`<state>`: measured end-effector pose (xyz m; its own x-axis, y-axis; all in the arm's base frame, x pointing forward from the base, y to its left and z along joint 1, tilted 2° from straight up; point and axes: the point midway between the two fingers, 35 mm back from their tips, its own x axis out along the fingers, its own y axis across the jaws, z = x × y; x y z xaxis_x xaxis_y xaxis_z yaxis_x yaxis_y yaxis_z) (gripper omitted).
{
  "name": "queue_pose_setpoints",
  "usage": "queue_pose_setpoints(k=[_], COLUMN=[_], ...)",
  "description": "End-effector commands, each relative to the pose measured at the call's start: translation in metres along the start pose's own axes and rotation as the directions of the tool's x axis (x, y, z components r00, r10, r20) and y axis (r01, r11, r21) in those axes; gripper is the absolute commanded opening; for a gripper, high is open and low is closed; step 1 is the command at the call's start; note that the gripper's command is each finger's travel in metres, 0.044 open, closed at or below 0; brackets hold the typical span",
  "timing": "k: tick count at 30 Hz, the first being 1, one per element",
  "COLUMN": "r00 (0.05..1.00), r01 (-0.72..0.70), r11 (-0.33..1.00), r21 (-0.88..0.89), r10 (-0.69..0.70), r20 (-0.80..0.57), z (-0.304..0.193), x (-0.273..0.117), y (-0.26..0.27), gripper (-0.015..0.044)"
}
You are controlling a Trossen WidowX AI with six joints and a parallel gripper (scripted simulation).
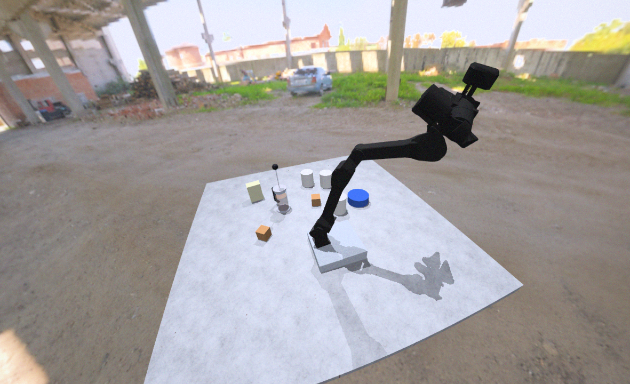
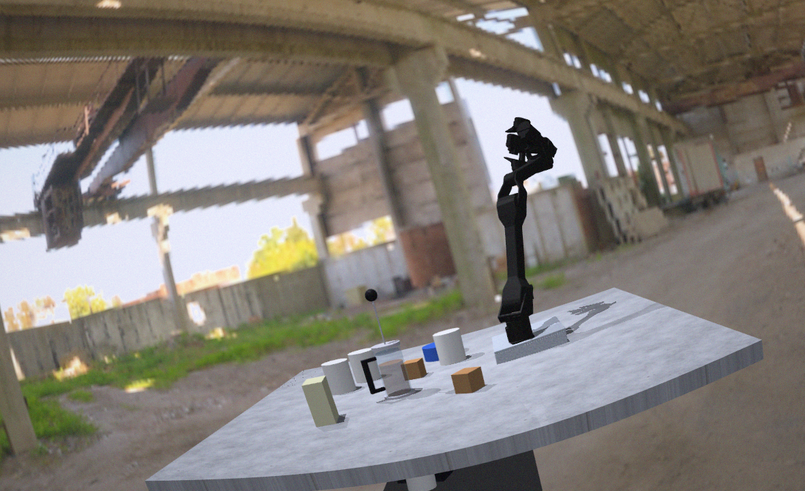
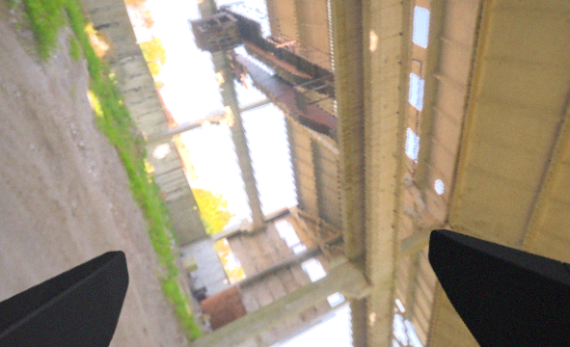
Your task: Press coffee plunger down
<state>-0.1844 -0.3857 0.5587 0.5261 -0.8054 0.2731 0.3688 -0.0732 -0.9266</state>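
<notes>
The coffee press stands upright on the table, a clear body with a black handle. Its plunger knob is a black ball, high above the lid on a thin, exposed rod. My gripper is open and empty, raised high and far from the press, on the other side of the arm's base. The wrist view shows both dark fingers wide apart with only the background between them; the press is not in that view.
A pale yellow block stands beside the press. Orange cubes, several white cylinders and a blue disc stand around it. The arm rises from a grey base slab.
</notes>
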Motion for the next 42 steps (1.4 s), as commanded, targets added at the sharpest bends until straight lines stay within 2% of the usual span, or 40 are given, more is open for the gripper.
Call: queue_pose_setpoints(k=[1, 6, 12, 16, 23, 27, 33, 42], r00=[0.997, 0.987, 0.960, 0.946, 0.905, 0.881, 0.834, 0.671], r01=[0.013, -0.015, -0.097, -0.158, -0.344, -0.417, -0.542, -0.721], r11=[0.999, 0.978, 0.900, 0.837, 0.637, 0.560, 0.385, 0.097], r21=[0.049, 0.206, 0.424, 0.525, 0.689, 0.716, 0.747, 0.686], r10=[-0.016, -0.019, -0.027, -0.023, 0.029, 0.056, 0.137, 0.343], r20=[0.079, 0.158, 0.278, 0.322, 0.425, 0.469, 0.535, 0.657], z=[0.042, 0.082, 0.157, 0.197, 0.296, 0.327, 0.400, 0.509], x=[0.033, 0.070, 0.125, 0.140, 0.163, 0.160, 0.143, 0.067], y=[0.002, 0.015, 0.048, 0.064, 0.116, 0.132, 0.172, 0.243], gripper=[0.0440, 0.0440, 0.0440, 0.0440, 0.0440, 0.0440, 0.0440, 0.0440])
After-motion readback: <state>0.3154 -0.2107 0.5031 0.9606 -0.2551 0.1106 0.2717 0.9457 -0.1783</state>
